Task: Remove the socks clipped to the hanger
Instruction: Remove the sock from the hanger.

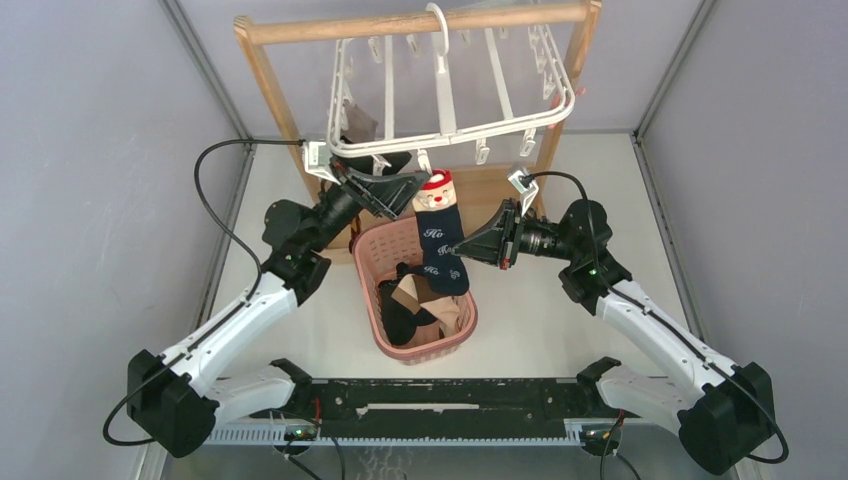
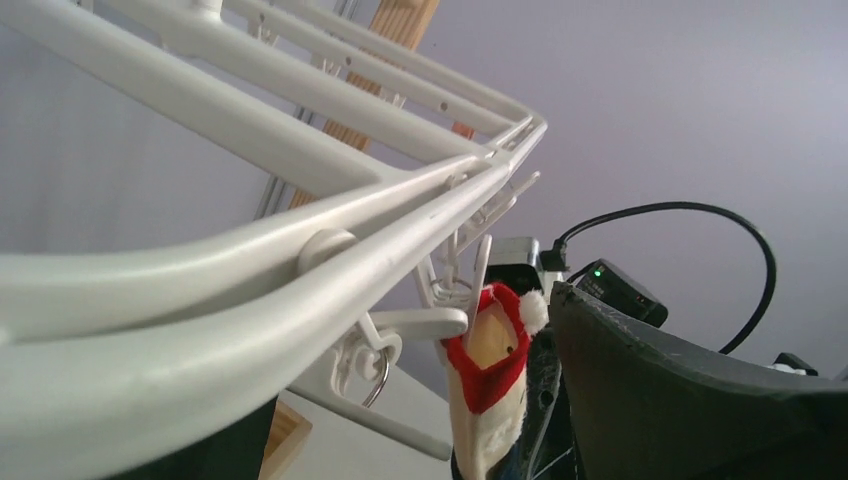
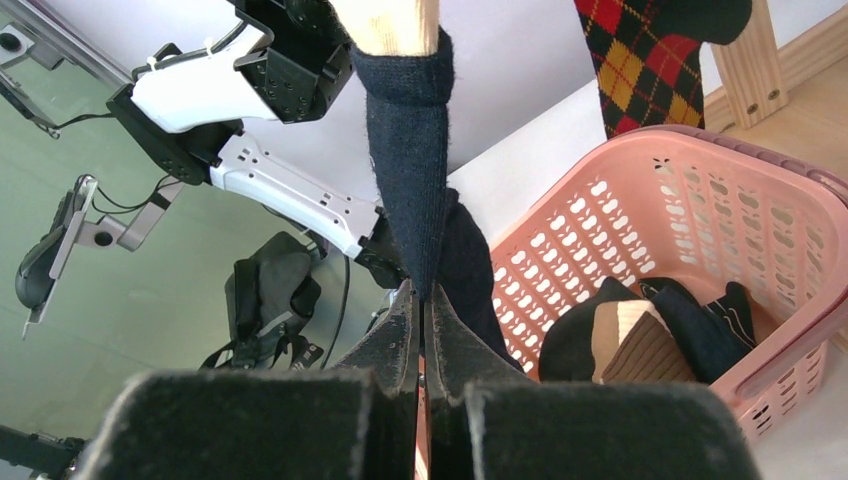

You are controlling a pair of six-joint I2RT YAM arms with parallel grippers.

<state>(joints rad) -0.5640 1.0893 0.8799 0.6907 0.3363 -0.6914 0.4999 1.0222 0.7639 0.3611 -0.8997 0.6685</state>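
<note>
One limp, light Santa sock [image 1: 440,235] hangs under the hanger [image 1: 445,95], pinched low by the right gripper [image 1: 468,252] with jaws closed; left gripper [image 1: 416,186] jaws gape.

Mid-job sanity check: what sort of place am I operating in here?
Probably a lab test cell staged as a laundry corner. Plain grey panel walls enclose a white table, a white clip hanger hangs on a wooden rack, and below it a pink basket holds socks.
</note>
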